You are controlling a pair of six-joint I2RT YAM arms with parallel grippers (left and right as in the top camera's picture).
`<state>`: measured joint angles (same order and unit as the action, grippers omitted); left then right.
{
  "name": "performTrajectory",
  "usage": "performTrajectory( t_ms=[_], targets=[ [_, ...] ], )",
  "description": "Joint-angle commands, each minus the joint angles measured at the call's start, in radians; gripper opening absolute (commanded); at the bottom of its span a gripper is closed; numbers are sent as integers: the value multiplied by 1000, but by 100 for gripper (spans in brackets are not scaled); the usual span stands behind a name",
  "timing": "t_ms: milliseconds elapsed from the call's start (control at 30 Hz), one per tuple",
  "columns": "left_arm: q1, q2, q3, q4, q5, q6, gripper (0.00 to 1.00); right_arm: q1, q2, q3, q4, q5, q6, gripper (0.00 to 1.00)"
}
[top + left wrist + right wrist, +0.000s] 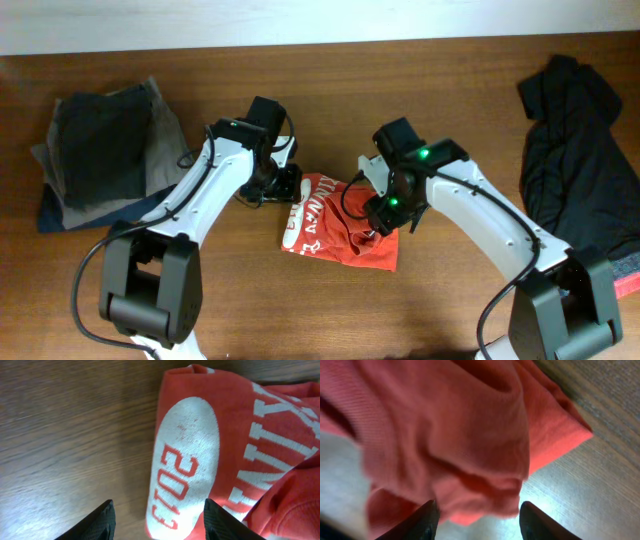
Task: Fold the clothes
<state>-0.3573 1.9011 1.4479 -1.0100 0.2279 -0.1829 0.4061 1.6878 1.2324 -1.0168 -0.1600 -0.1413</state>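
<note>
The red-orange T-shirt (335, 228) with white block lettering lies bunched in a small fold at the table's middle. My left gripper (287, 184) is at its left top edge, open, with the shirt's white round emblem (182, 465) between and ahead of the fingers (157, 522). My right gripper (385, 222) is over the shirt's right side, open, with a rumpled fold of red cloth (445, 440) between its fingers (477, 520). A black garment (580, 150) with a grey-and-red hem lies at the far right.
A stack of folded dark grey and blue clothes (105, 150) lies at the left of the brown wooden table (330, 310). The black garment reaches the right table edge.
</note>
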Motion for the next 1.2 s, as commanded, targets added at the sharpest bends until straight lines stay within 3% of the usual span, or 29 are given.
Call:
performTrajectory(
  t_ms=[0,200,267,333,467,567,667,800,1067,1167],
  targets=[
    [-18,25,-7,7,43,13,57,13,3,-62,49,74,-12,57],
    [-47,51,-7,27,43,13,56,13,3,-90,113,136,-12,56],
    [-56,72,-7,33,42,13,56,13,3,-90,121,148,-8,47],
    [-64,96,-7,33,42,13,56,13,3,-91,130,150,9,30],
    [-76,116,-7,34,42,13,57,6,3,-91,158,182,85,13],
    [-77,125,-7,33,42,13,57,-17,3,-91,170,265,185,5],
    [-77,126,-7,32,42,13,56,-53,3,-91,171,253,202,5],
    [-77,126,-7,34,42,13,57,-79,1,-90,134,57,120,9],
    [-77,126,-7,33,42,13,56,-131,2,-88,230,154,222,4],
    [-77,126,-7,33,42,13,56,-197,2,-87,274,191,337,4]
  ],
)
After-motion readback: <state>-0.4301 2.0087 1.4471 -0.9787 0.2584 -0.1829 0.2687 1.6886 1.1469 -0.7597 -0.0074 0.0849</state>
